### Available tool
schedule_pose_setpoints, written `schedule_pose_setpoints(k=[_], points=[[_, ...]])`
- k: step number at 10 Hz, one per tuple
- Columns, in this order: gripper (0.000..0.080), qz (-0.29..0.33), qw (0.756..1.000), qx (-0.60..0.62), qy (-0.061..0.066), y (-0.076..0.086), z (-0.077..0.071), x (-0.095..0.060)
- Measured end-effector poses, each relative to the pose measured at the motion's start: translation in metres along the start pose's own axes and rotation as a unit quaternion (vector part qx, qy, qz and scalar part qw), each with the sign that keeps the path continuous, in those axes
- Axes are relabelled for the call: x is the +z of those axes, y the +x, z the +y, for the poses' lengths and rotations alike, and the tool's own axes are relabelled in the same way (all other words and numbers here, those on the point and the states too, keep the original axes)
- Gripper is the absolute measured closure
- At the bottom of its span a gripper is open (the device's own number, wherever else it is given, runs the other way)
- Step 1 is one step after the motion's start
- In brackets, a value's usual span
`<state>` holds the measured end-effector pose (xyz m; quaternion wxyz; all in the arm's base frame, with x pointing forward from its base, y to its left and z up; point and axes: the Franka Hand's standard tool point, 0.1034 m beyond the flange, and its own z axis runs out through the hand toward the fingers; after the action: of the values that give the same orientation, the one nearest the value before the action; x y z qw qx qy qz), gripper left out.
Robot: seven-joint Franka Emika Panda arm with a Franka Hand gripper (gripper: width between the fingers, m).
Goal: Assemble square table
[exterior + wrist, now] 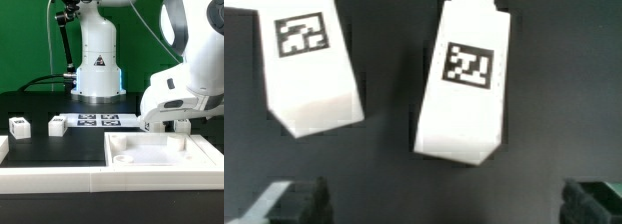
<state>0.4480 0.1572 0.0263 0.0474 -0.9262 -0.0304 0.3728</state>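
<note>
At the exterior view's left, a first leg block [17, 125] and a second leg block [56, 125] stand apart on the black surface [60, 150]. Further right lies the marker board [95, 121]. The square slab [160, 152] lies at the right. Just behind it hangs the pincer [170, 126], fingers apart and empty. The wrist view shows two tagged legs of the same length side by side.

Exterior view: low, faces arm base [97, 62] across counter [60, 150]. Wrist view: close, looks down on same counter.

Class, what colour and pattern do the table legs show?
White legs, black-and-white tags; wrist view.
</note>
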Motion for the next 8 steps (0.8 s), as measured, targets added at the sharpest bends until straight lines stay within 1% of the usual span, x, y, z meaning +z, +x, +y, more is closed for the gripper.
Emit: schedule_pose_setpoints(k=[3, 5, 8], points=[[0.0151, -0.009, 1.0, 0.004, -0.005, -0.005, -0.001, 0.016], [0.0151, -0.015, 1.0, 0.005, -0.006, -0.008, 0.0, 0.022], [0.0151, -0.026, 0.999, 0.032, -0.013, -0.007, -0.006, 0.032]])
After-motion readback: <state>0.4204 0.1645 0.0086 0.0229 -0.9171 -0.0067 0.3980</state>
